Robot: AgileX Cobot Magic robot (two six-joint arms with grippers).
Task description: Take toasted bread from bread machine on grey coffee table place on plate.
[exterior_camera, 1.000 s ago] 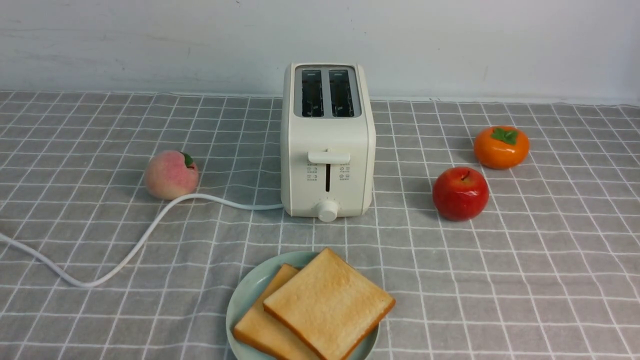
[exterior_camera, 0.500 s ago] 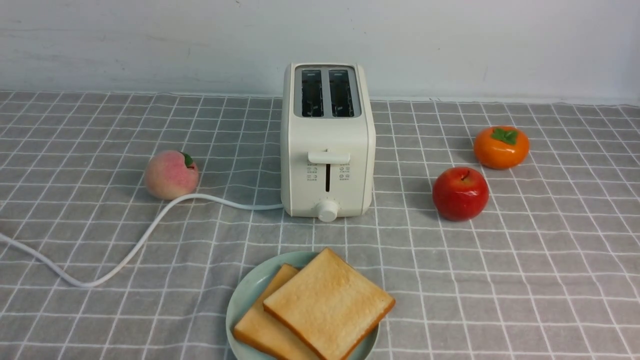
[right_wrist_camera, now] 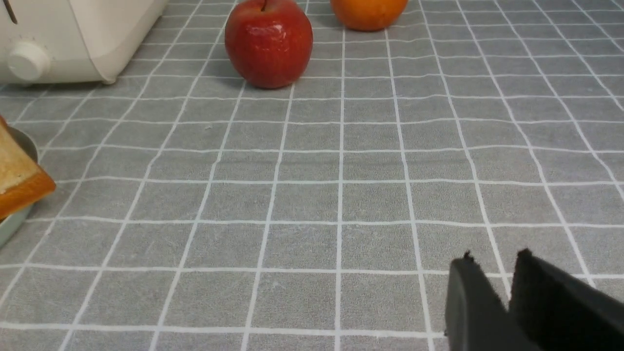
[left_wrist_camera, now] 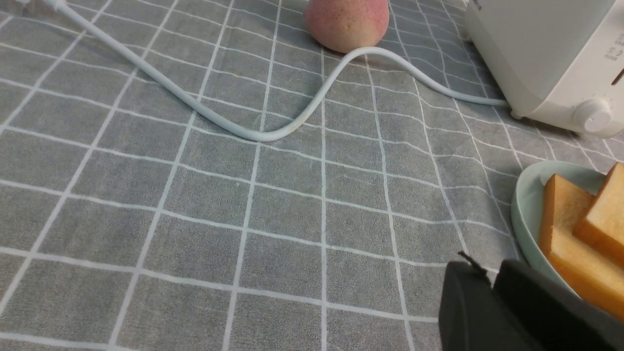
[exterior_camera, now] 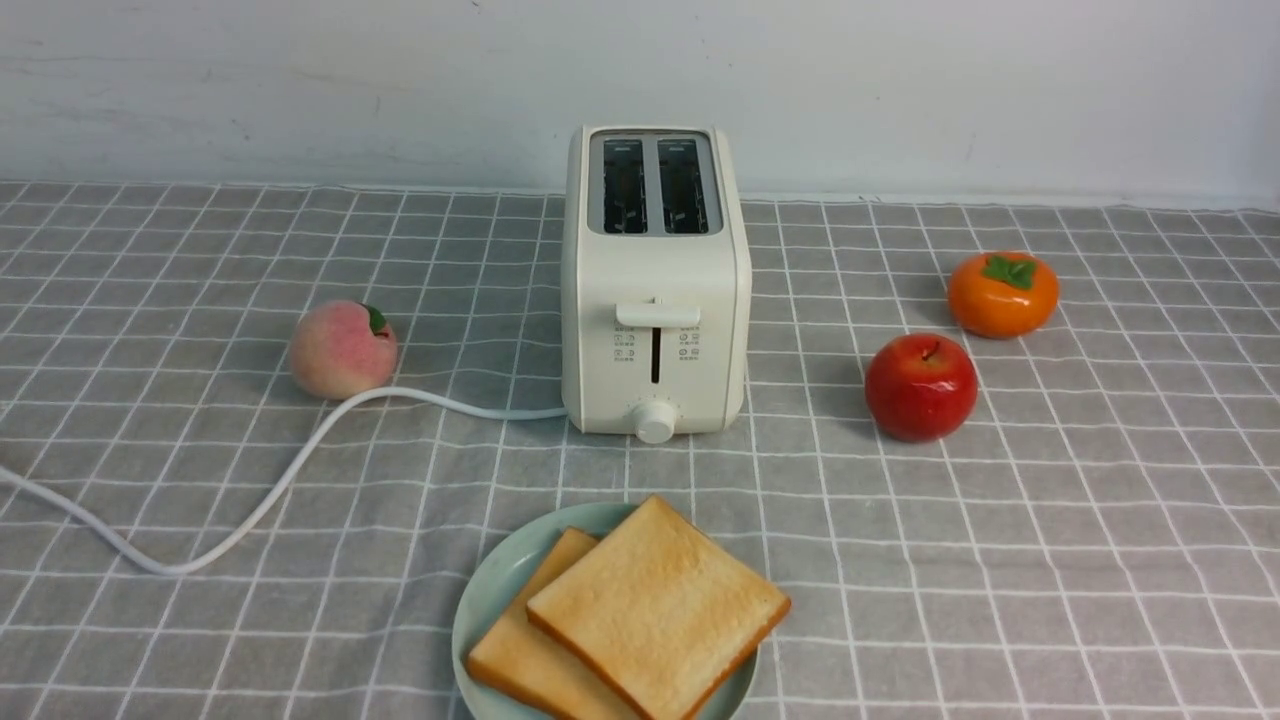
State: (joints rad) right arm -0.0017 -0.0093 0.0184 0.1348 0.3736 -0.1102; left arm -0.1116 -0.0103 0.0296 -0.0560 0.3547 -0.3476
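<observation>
Two slices of toasted bread lie overlapping on the mint-green plate (exterior_camera: 487,590) at the front centre of the grey coffee table (exterior_camera: 1000,560): the upper slice (exterior_camera: 660,605) rests on the lower one (exterior_camera: 515,645). The cream-white bread machine (exterior_camera: 655,300) stands behind the plate, both slots empty. Neither gripper shows in the front view. My left gripper (left_wrist_camera: 490,273) is shut and empty, low over the cloth beside the plate's rim (left_wrist_camera: 524,214). My right gripper (right_wrist_camera: 496,265) is partly open and empty over bare cloth, well away from the toast corner (right_wrist_camera: 19,183).
A peach (exterior_camera: 342,350) sits left of the bread machine, by its white cord (exterior_camera: 250,515), which trails to the left edge. A red apple (exterior_camera: 920,387) and an orange persimmon (exterior_camera: 1002,293) sit to the right. A white wall runs behind the table.
</observation>
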